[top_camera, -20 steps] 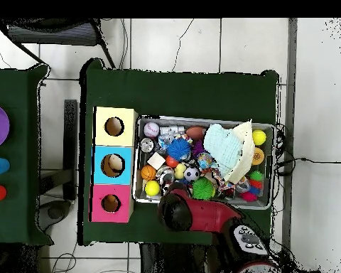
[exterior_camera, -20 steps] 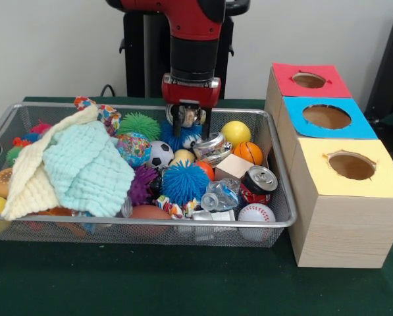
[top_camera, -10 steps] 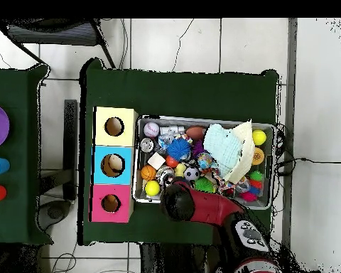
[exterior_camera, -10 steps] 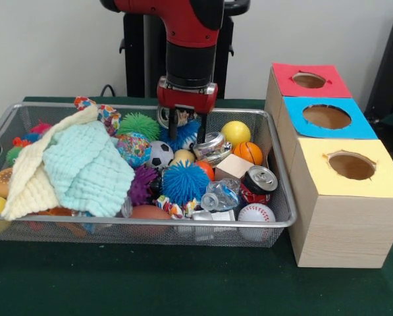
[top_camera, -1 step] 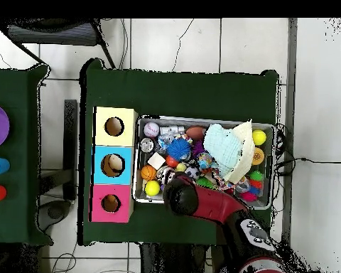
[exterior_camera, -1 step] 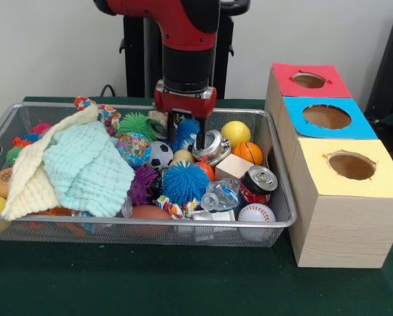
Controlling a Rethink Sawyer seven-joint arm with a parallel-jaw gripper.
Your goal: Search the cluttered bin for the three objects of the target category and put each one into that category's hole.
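As it shifts slightly, end effector straddles blue spiky ball.

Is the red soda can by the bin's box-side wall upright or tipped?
Tipped: the red soda can leans, its silver top facing up and sideways.

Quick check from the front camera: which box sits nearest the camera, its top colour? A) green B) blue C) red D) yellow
D: the yellow-topped box is the frontmost of the row, with the blue-topped box behind it and the red-topped box farthest back.
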